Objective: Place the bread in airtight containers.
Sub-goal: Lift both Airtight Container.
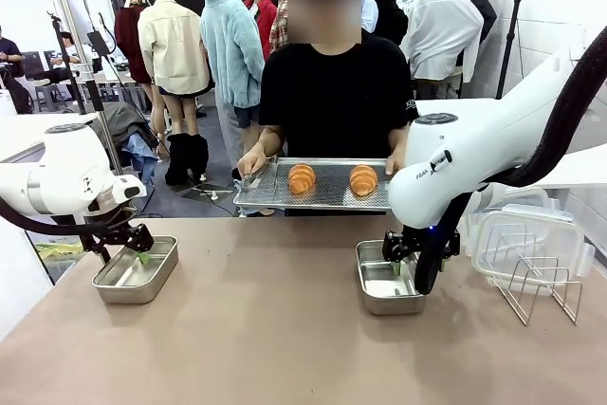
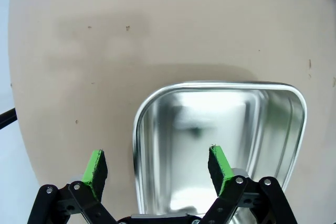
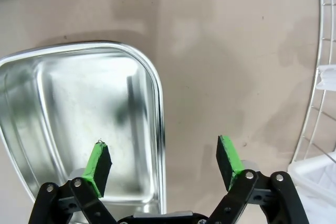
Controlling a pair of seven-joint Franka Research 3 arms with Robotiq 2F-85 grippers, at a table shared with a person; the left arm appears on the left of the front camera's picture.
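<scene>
Nothing is packed yet. At the far edge of the desk [image 1: 285,348] a person holds the tray [image 1: 254,198], and both pans stand empty and unlidded, one [image 1: 119,284] near the left edge and one [image 1: 377,304] right of the middle. Each end effector, left [image 2: 157,163] and right [image 3: 163,161], hangs spread wide and empty over its pan's rim. The roll [image 1: 302,177] and bun [image 1: 363,179] lie on the tray, so both are left to move, and the lids [image 1: 517,234] near the right edge are left to snap on.

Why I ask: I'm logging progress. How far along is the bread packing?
Done: the left container and right container sit lidless and empty. In hand: nothing; the left gripper and right gripper hang open at their rims. Left: the croissant and bun lie on the tray a person holds; loading and lidding remain.
</scene>
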